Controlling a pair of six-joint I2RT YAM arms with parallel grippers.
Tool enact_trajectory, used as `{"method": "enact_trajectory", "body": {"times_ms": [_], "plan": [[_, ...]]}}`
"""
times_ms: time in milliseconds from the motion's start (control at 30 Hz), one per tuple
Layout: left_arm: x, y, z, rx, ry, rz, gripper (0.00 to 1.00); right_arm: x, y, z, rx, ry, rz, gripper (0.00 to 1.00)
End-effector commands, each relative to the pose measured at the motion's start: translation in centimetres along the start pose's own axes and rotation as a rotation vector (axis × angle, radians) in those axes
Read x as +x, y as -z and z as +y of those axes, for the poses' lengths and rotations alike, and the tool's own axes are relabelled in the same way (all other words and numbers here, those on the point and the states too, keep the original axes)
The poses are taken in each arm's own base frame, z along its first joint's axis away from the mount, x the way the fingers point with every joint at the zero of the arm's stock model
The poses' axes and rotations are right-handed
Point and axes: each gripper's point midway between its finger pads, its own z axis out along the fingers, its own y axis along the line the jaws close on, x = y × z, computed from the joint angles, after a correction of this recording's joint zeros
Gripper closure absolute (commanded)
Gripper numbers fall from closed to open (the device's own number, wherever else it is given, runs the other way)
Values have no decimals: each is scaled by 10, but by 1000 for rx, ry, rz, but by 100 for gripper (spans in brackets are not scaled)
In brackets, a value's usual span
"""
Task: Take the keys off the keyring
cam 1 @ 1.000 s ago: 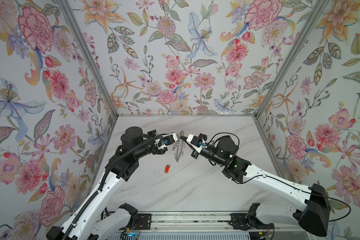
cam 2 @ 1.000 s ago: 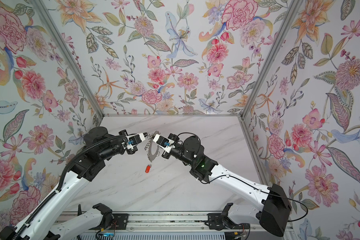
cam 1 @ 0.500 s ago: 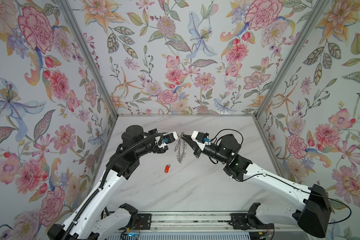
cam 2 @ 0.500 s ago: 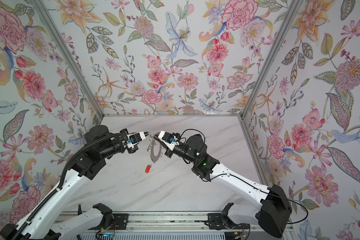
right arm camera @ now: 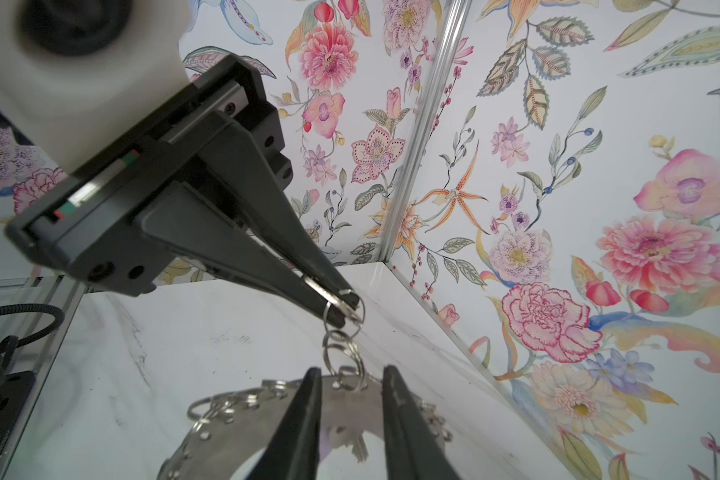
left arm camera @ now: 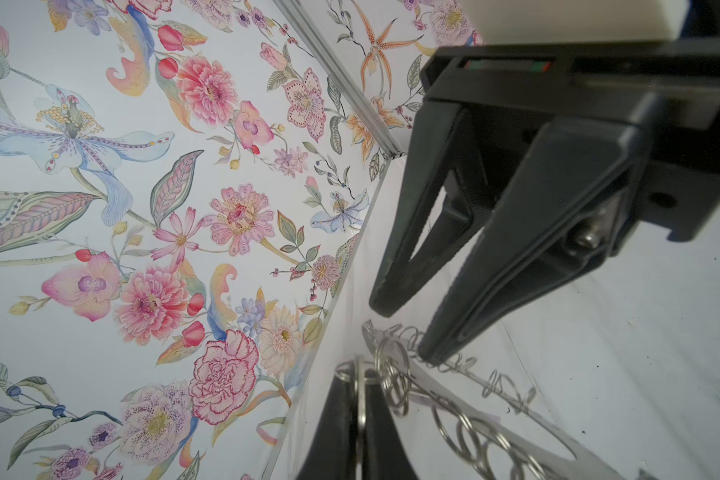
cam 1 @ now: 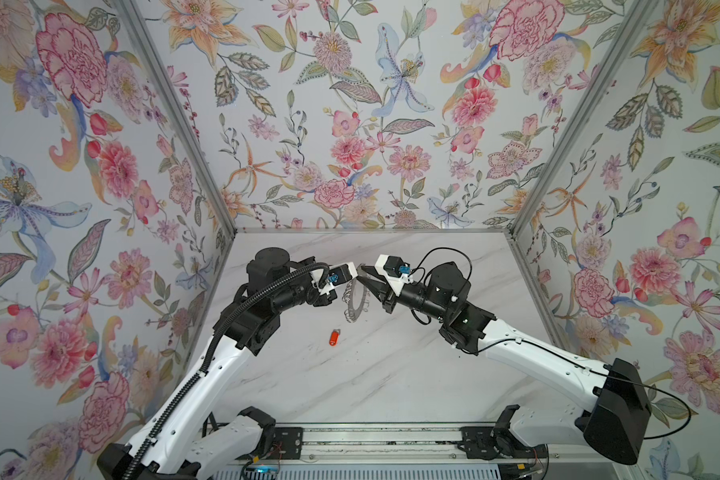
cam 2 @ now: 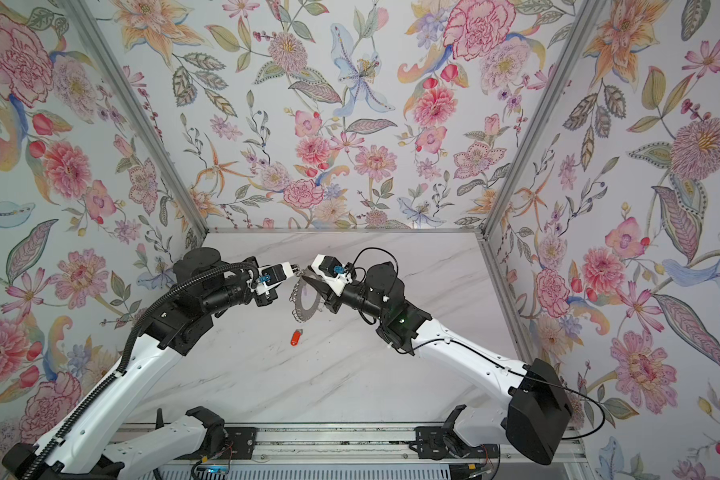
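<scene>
**Keyring [right arm camera: 225,419] hangs from your left gripper [right arm camera: 341,305]**
Left jaws are clamped on one small rim loop, and the ring dangles just beneath them. Your right gripper [left arm camera: 408,328] is narrowly parted, tips at the ring's rim. The orange fob [cam 1: 334,337] lies well apart from both.

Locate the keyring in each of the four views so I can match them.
In a top view: keyring, mid-table between the arms.
In a top view: keyring, same place.
Left wrist: keyring at the tip of the right gripper.
Right wrist: keyring behind that gripper's fingers.
Shared landmark: left gripper pinching a wire loop.
</scene>
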Motion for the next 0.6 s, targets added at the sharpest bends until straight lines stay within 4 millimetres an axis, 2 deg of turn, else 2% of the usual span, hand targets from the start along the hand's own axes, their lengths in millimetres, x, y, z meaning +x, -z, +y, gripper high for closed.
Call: {"method": "enact_trajectory", "body": {"times_ms": [0,133,333,567], "plan": [[-13,6,13,-34,-34,-26,100,-4,-4,1,-22,-33,11,73],[-14,6,12,-25,-37,-31,100,-1,-5,-3,-48,-29,33,73],[-14,5,12,-22,-39,-34,100,0,-11,6,-138,-34,56,76],[-16,5,13,-23,-41,-32,100,2,-16,8,-173,-29,80,85]]}}
